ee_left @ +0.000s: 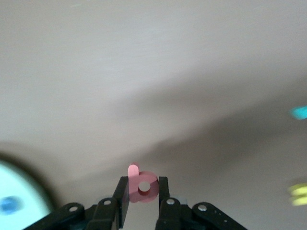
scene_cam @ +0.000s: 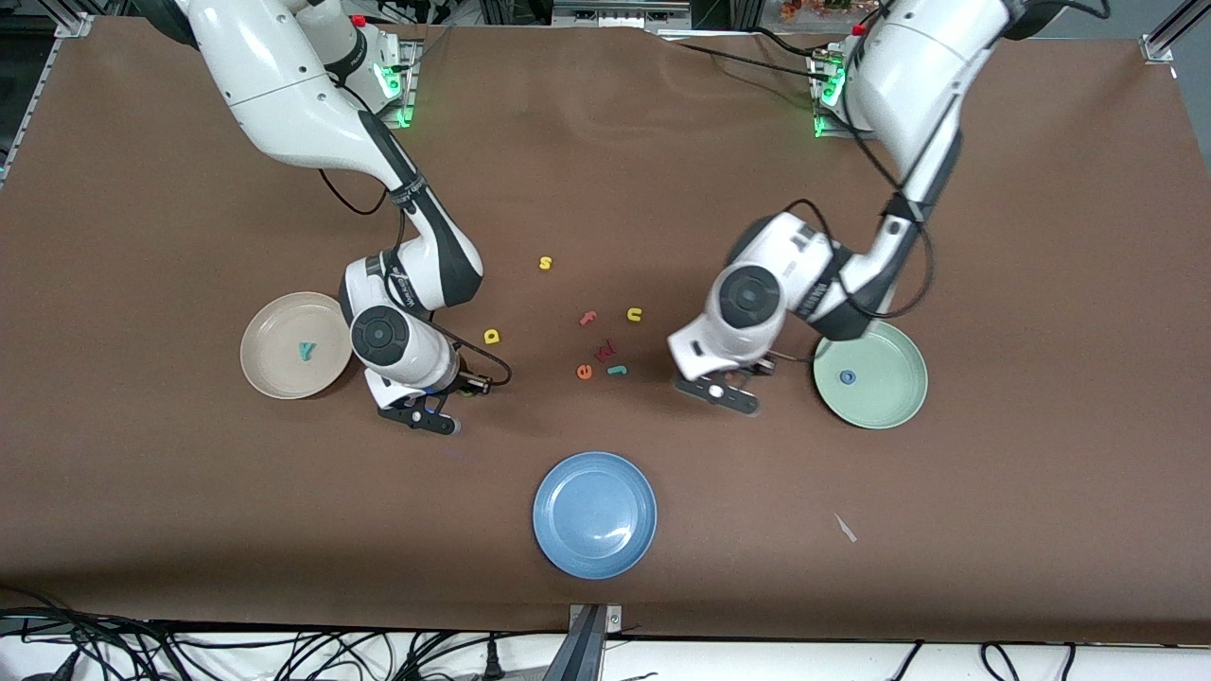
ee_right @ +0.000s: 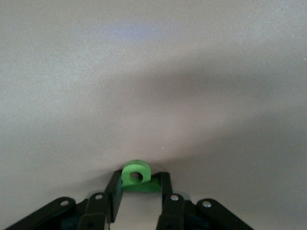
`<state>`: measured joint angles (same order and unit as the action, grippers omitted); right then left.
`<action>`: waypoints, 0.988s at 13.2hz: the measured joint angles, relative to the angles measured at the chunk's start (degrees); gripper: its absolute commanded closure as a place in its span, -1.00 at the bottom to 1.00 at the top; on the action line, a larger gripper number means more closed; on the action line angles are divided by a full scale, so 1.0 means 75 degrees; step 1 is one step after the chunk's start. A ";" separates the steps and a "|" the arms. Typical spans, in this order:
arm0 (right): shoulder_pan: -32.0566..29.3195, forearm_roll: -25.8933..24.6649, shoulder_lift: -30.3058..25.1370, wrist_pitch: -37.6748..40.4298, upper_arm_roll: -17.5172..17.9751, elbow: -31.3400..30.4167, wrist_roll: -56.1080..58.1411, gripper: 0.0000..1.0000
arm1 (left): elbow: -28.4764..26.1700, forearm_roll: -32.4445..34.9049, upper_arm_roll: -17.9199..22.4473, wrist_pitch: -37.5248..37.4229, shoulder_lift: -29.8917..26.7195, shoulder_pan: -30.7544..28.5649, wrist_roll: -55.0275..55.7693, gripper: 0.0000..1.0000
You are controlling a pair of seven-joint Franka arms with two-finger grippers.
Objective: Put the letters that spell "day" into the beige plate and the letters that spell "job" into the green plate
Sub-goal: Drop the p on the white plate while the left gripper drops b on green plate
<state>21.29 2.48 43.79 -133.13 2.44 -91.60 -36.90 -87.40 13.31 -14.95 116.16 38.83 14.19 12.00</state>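
beige plate (scene_cam: 274, 374): sitting toward the right arm's end of the table, carrying the teal "y" (scene_cam: 305, 351).
right gripper (scene_cam: 430, 418): hovering over bare table beside the beige plate, jaws pinching the olive-green letter (ee_right: 136, 175).
yellow "d" (scene_cam: 491, 336): lying on the table near the right arm's wrist.
teal "j" (scene_cam: 617, 369): lying among the loose letters mid-table.
left gripper (scene_cam: 727, 395): hanging over the table beside the green plate (scene_cam: 894, 402), jaws pinching the pinkish-red "b" (ee_left: 142, 186).
blue "o" (scene_cam: 848, 376): resting in the green plate.
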 measured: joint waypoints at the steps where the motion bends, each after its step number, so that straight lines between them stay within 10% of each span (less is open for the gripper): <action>1: 0.0000 0.0000 0.0001 0.0000 0.0000 0.0002 -0.0060 0.42 | 0.0000 0.0000 -0.0005 -0.0223 -0.0087 -0.0312 -0.0454 0.80; 9: 0.0007 0.0000 -0.0019 0.0209 0.0003 0.0289 -0.0047 0.84 | -0.0351 0.0000 -0.0035 -0.1026 -0.0324 -0.2511 -0.3455 0.69; 13: -0.0006 0.0000 -0.0373 0.0651 -0.0084 0.0185 0.0482 0.91 | -0.1292 0.0000 -0.0035 0.0133 -0.0322 -0.3075 -0.3979 0.56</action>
<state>21.24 2.48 41.00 -128.24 1.81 -90.21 -33.29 -97.09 13.31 -15.21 117.16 36.41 -8.87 -17.84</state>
